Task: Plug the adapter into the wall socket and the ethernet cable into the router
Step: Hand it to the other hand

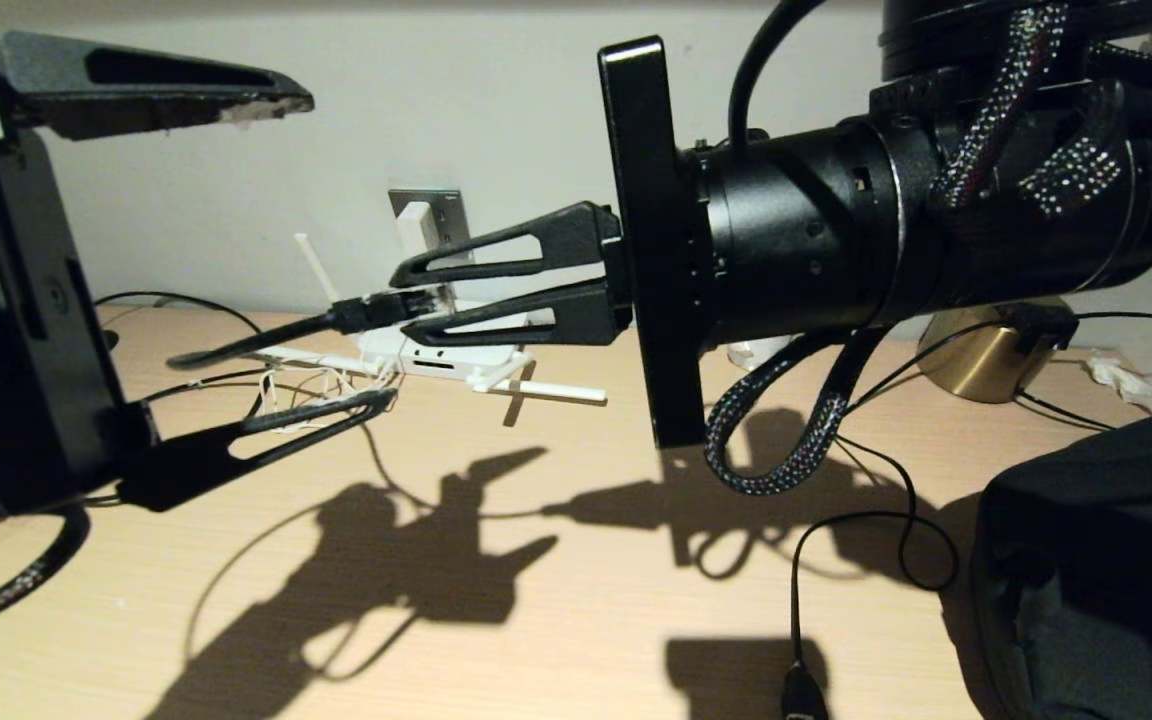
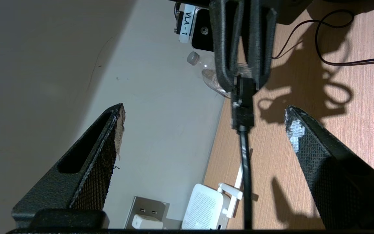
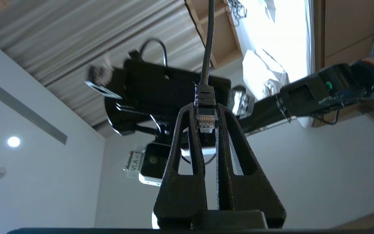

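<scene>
Pinching the ethernet cable (image 1: 266, 340) by its plug, your right gripper (image 1: 406, 300) hangs above the router (image 1: 456, 350), fingers clamped together on it. Your left gripper (image 1: 336, 250) waits near the router with fingers wide apart, holding nothing. Behind the router, the adapter (image 1: 421, 225) sits plugged into the socket (image 1: 451, 215).

Adapter (image 1: 414, 226) in wall socket (image 1: 448, 214) — upright.
</scene>
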`<state>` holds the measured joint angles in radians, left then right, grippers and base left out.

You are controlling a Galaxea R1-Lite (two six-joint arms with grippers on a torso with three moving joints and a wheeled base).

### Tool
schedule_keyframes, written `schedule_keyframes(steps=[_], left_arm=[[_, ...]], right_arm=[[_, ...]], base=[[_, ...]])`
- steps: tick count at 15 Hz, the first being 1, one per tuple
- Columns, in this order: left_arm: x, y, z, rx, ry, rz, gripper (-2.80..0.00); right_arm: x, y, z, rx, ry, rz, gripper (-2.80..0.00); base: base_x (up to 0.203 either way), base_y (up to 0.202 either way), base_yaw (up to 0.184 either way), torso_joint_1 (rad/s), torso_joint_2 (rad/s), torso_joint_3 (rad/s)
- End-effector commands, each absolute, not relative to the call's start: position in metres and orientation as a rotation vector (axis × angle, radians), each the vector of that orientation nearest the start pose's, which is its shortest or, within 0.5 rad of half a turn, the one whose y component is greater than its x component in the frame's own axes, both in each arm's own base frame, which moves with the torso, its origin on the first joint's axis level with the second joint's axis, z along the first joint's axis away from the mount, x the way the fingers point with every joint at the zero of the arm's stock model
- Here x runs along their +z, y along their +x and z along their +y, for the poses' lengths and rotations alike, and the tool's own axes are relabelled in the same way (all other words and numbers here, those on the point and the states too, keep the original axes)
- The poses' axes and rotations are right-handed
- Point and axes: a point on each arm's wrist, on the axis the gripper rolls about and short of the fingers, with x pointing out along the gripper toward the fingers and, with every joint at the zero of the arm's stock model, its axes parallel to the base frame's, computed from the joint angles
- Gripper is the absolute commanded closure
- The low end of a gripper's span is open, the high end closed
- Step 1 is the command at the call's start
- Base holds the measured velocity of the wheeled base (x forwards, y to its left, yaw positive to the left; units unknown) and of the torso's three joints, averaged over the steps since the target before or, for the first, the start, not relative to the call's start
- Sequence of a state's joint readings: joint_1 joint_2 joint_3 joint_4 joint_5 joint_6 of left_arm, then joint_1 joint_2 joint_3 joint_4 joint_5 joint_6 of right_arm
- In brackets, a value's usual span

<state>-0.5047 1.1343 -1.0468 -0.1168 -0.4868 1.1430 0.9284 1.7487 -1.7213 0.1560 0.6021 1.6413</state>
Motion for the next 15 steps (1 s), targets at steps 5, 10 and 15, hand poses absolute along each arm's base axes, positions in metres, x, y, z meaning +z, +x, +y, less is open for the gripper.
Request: schedule_keyframes(steps=[5, 10, 15], left_arm=[[0.335, 0.130, -0.084, -0.862, 1.048, -0.594, -2.80], [0.334, 0.127, -0.082, -0.861, 1.047, -0.593, 0.00], [0.323, 0.117, -0.077, -0.872, 1.047, -0.580, 0.00]], right_arm=[[0.346, 0.182, 0.276, 0.986, 1.239, 1.392, 0.00], [0.346, 0.182, 0.276, 0.985, 1.240, 1.391, 0.00], [0.348, 0.182, 0.276, 0.990, 1.242, 1.390, 0.00]], base=[[0.000, 0.000, 0.000, 0.000, 0.00, 0.000], [0.000, 0.000, 0.000, 0.000, 0.00, 0.000], [0.000, 0.000, 0.000, 0.000, 0.00, 0.000]])
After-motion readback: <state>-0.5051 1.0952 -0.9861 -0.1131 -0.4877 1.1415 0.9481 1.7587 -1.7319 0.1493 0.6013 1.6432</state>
